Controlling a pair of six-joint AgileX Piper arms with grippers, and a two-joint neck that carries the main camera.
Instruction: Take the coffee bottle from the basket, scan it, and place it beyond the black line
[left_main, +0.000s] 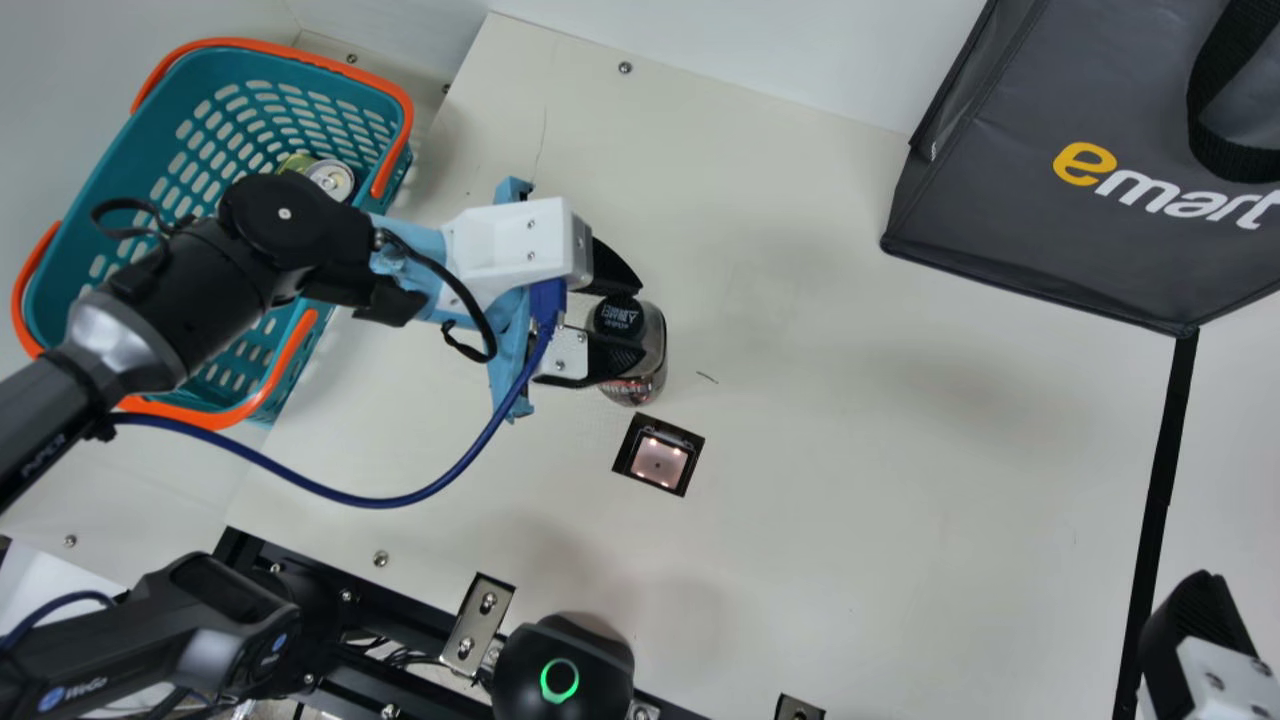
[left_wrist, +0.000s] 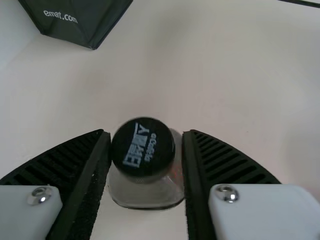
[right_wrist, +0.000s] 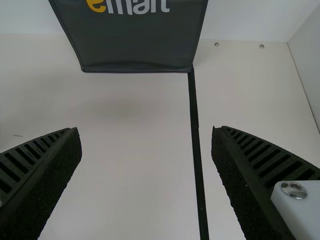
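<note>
Coffee bottle (left_main: 655, 350) observed outside the basket (left_main: 250, 408), cap up, just to the far side of the scanner (left_main: 658, 460) and left of the black line (left_main: 1160, 500). It is not held by the left gripper (left_main: 625, 318). The right gripper (left_main: 1190, 620), at near right, is held spread, nothing gripped.

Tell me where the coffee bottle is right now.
In the main view, the coffee bottle is near the middle, between the left gripper's fingers, just above the scanner window in the picture.
</note>
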